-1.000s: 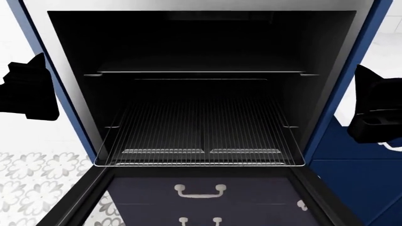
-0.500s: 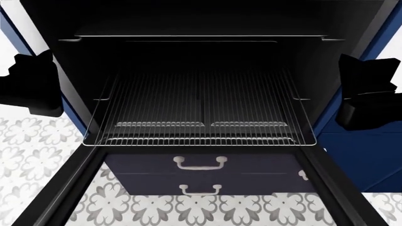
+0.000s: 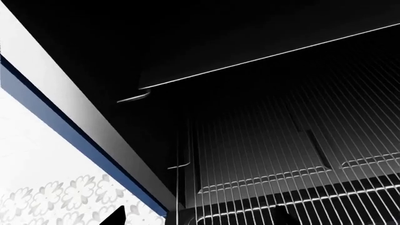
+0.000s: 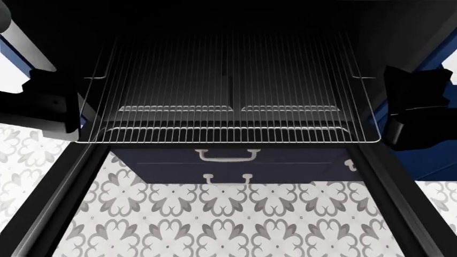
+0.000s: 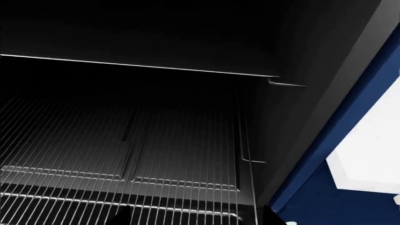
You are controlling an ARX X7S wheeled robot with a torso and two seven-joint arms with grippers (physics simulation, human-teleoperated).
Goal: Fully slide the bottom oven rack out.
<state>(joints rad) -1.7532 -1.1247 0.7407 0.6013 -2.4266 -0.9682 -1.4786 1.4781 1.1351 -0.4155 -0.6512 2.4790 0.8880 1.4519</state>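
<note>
Left wrist view: the rack point(image 3: 281, 187) sits low in the oven point(image 3: 187, 42); left gripper's state cannot be told. Head view: rack point(image 4: 228, 91) is still pushed in, neither gripper point(image 4: 53, 104) point(image 4: 414, 110) visibly on it. Right wrist view: state likewise unclear; I'd hook the front bar point(image 5: 125, 199) centrally and pull straight.
</note>
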